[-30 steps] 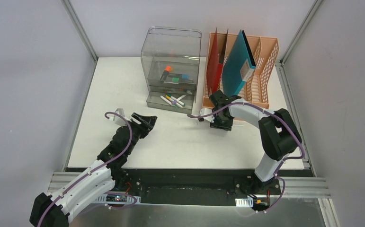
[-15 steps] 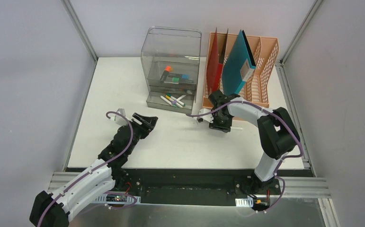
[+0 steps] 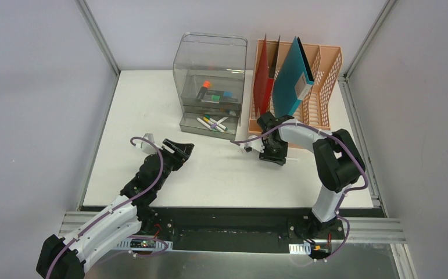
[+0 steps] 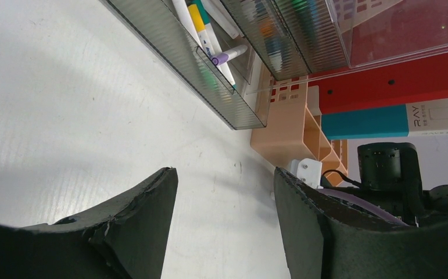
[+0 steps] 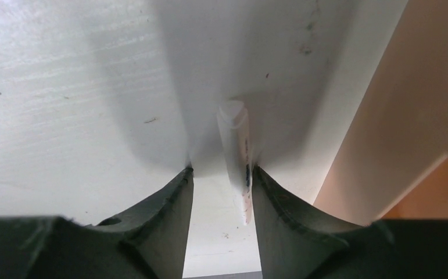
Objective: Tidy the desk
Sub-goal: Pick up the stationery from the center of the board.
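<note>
The white desk (image 3: 210, 168) fills the middle of the top view. My right gripper (image 3: 273, 154) points down at it, just in front of the peach file rack (image 3: 320, 81). In the right wrist view a white pen (image 5: 235, 133) lies on the desk between my right gripper's (image 5: 221, 170) jaws. It rests against the right finger, with a gap to the left one, so the jaws are open around it. One end of the pen (image 3: 293, 157) sticks out beside the gripper. My left gripper (image 3: 183, 148) (image 4: 226, 174) hovers open and empty over the left-middle of the desk.
A clear plastic drawer box (image 3: 212, 81) stands at the back, and its bottom drawer, pulled out, holds several markers (image 3: 211, 122). The rack holds a red folder (image 3: 263, 81) and a teal folder (image 3: 291, 75). Grey walls and aluminium rails edge the desk.
My right gripper has edged slightly nearer over the white pen, whose end now shows beside it. The left arm has not moved.
</note>
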### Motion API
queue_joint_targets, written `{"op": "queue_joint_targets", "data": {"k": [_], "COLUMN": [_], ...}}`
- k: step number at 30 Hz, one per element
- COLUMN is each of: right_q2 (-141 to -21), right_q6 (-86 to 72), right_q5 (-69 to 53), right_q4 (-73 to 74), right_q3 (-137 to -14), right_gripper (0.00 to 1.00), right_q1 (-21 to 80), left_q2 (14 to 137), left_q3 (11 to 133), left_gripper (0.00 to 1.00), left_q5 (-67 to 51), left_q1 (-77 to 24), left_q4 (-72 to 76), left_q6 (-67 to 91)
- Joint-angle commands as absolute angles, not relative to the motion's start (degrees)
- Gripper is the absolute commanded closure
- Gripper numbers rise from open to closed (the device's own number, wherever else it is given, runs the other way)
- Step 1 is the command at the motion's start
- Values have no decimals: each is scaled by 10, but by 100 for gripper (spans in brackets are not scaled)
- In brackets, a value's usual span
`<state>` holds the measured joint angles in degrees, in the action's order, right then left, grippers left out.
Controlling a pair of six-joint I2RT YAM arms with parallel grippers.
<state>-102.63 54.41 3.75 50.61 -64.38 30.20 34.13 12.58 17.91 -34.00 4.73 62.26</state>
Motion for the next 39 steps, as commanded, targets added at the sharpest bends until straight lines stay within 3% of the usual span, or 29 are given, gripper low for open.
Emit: {"op": "queue_joint_targets", "data": {"k": [1,10,13,20,30,39], "right_q2": [-1043,-1049,-1050,-1044,-1010,-962], "right_q6": [550,540,536,526,504,452], "right_q5": [49,15,-18,-57,-166,-411], "right_q4": [530,556,571,585,614,649], "right_q3": [-645,-659,-671,-686,-725,-780], "right_gripper": [58,73,86,100,100,100], "right_q1": [290,286,285,285,264,212], "left_q2": [346,376,388,401,490,636], "left_q3": [141,131,120,109,82,122], "left_gripper": [37,38,38,38,30,23], "left_q5": [168,128,105,58,-92,-212], "left_q1": [-334,-333,-333,-333,-334,-363], "left_q4": [69,116,162,217,418,587], "left_q6": [628,625,609,582,538,490]}}
